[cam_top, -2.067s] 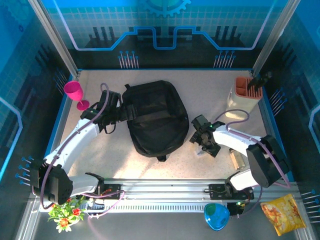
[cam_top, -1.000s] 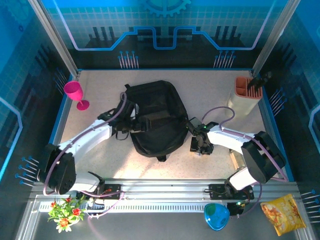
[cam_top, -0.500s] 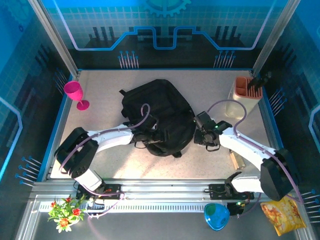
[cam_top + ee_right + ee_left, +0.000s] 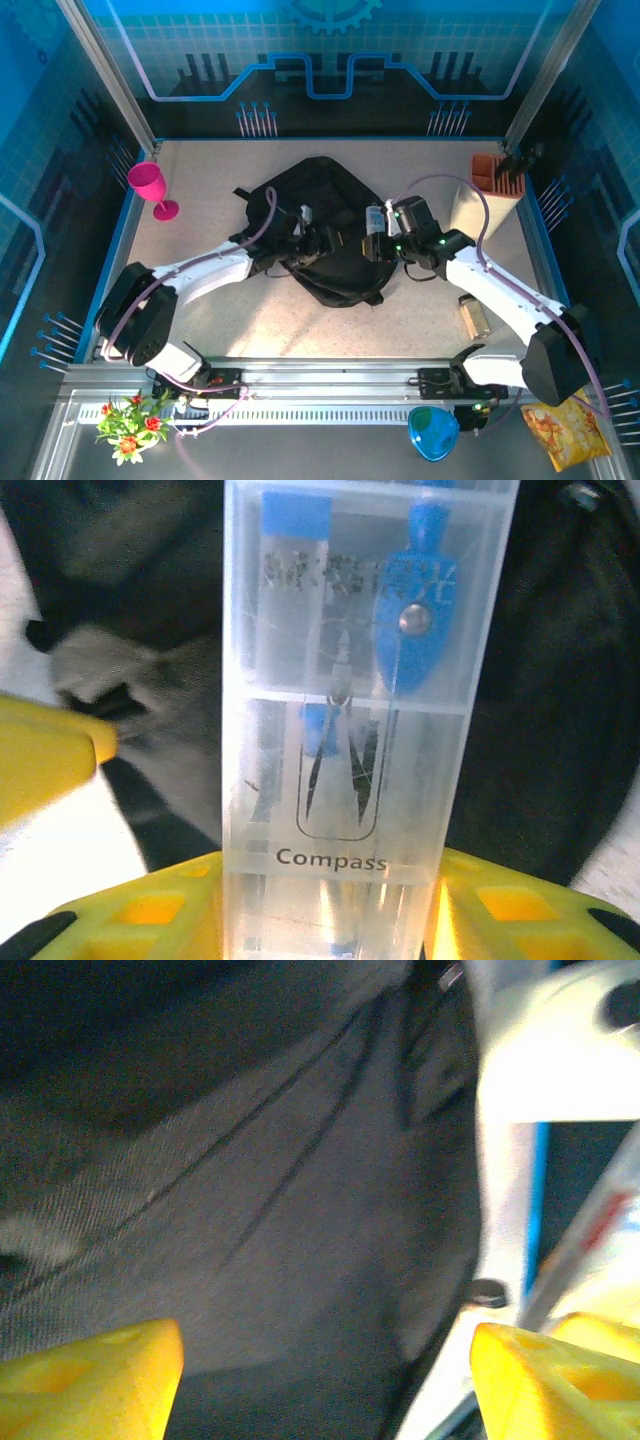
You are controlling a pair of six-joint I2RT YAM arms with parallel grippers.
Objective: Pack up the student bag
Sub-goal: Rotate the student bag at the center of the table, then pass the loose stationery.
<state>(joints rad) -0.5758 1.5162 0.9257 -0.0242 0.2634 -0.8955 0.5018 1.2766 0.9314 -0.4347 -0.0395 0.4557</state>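
Right pincer (image 4: pixel 330 912) clamped on compass case (image 4: pixel 365 680), left pincer (image 4: pixel 320 1380) spread wide over student bag (image 4: pixel 330 185). Likely handles soft, floppy; grab by fabric edge.

You can read one word: "Compass", printed in dark letters near the lower end of the clear case (image 4: pixel 360 730), below an outline drawing of a compass. Treat the second line of print near the upper end of the case as unreadable; it is blurred. Print on the yellow snack bag (image 4: pixel 572 428), near right, is too small to read.
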